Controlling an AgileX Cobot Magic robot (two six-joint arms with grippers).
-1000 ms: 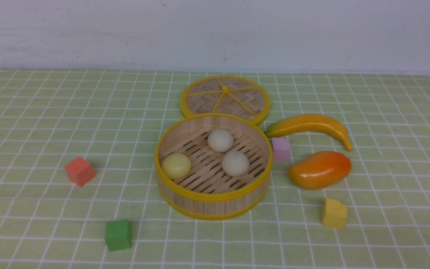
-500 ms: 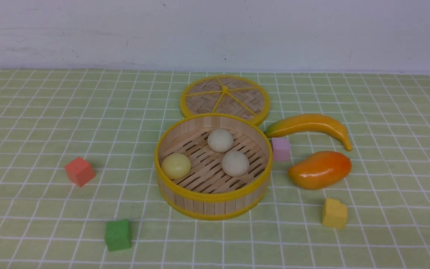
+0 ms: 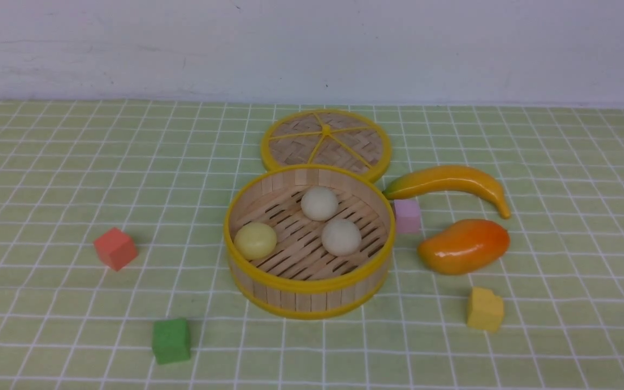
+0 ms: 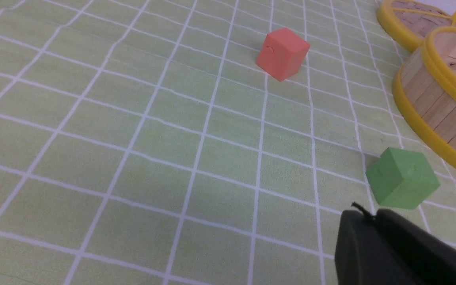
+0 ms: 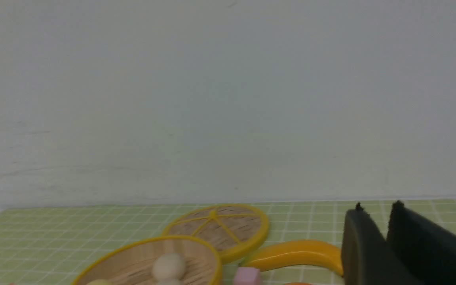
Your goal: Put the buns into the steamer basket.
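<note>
The steamer basket (image 3: 306, 299) stands upright at the middle of the green checked cloth. All three buns lie on its slatted floor: two off-white buns (image 3: 319, 203) (image 3: 341, 236) and a pale yellow bun (image 3: 255, 240). Neither arm shows in the front view. My left gripper (image 4: 370, 214) hovers low over the cloth close to a green cube (image 4: 402, 178), its fingertips together and empty, with the basket wall (image 4: 437, 114) off to one side. My right gripper (image 5: 377, 208) has a narrow gap between its fingertips and holds nothing, away from the basket (image 5: 149, 242).
The flat woven lid (image 3: 326, 142) lies just behind the basket. A banana (image 3: 447, 181), a mango (image 3: 463, 245), a pink cube (image 3: 407, 215) and a yellow cube (image 3: 485, 309) lie to its right. To its left are a red cube (image 3: 116, 248) and the green cube (image 3: 171, 340).
</note>
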